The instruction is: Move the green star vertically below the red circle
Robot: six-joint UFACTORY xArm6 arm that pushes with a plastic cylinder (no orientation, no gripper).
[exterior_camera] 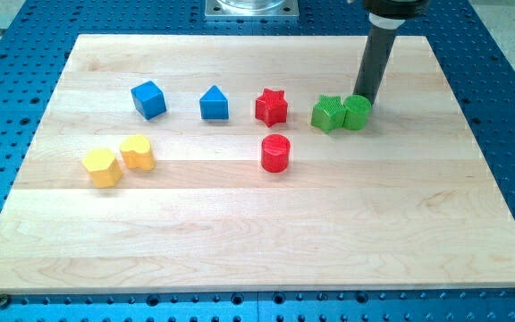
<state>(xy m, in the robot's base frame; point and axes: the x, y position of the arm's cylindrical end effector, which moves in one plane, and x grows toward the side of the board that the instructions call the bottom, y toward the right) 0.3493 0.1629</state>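
Note:
The green star (pixel 327 114) sits on the wooden board at the upper right of centre, touching a green round block (pixel 357 113) on its right. The red circle (pixel 275 153) stands lower and to the left of the star, near the board's middle. My tip (pixel 365 97) is at the end of the dark rod, just above and behind the green round block, touching or nearly touching it, to the upper right of the star.
A red star (pixel 272 107) lies left of the green star. A blue triangular block (pixel 214 104) and a blue cube (pixel 148 99) lie further left. Two yellow blocks (pixel 103 167) (pixel 138 152) sit at the left. The board (pixel 257 241) rests on a blue perforated table.

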